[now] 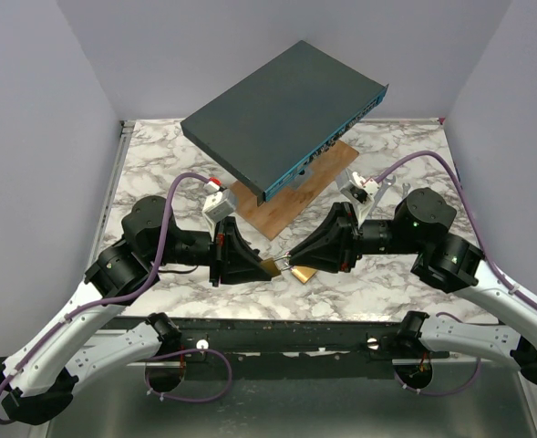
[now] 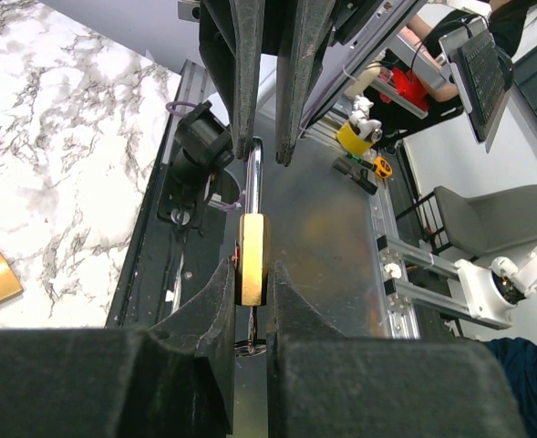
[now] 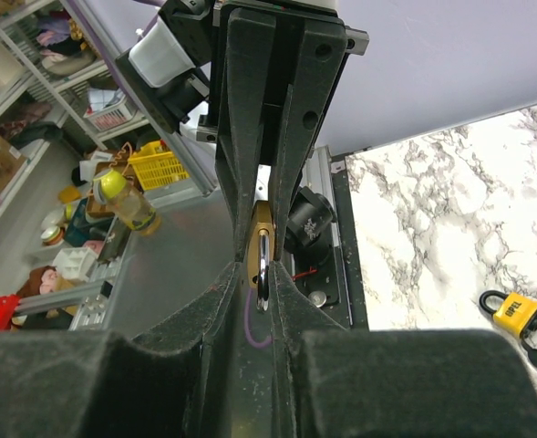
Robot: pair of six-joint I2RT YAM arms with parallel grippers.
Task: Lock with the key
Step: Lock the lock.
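Note:
A brass padlock (image 1: 270, 266) hangs above the marble table's near edge between both arms. My left gripper (image 1: 264, 267) is shut on its brass body (image 2: 253, 258). The steel shackle (image 2: 253, 178) points away toward my right gripper (image 1: 291, 263). In the right wrist view my right gripper (image 3: 262, 278) is part open around the shackle (image 3: 263, 260), with the brass body (image 3: 262, 226) just beyond. A thin dark stem with a ring, seemingly the key (image 2: 249, 324), sticks out of the body's near end between the left fingers.
A dark flat box (image 1: 282, 100) rests tilted on a wooden board (image 1: 291, 196) at the back. A small brass plate (image 1: 304, 275) lies on the marble under the grippers. A yellow padlock (image 3: 510, 312) with a key lies on the marble.

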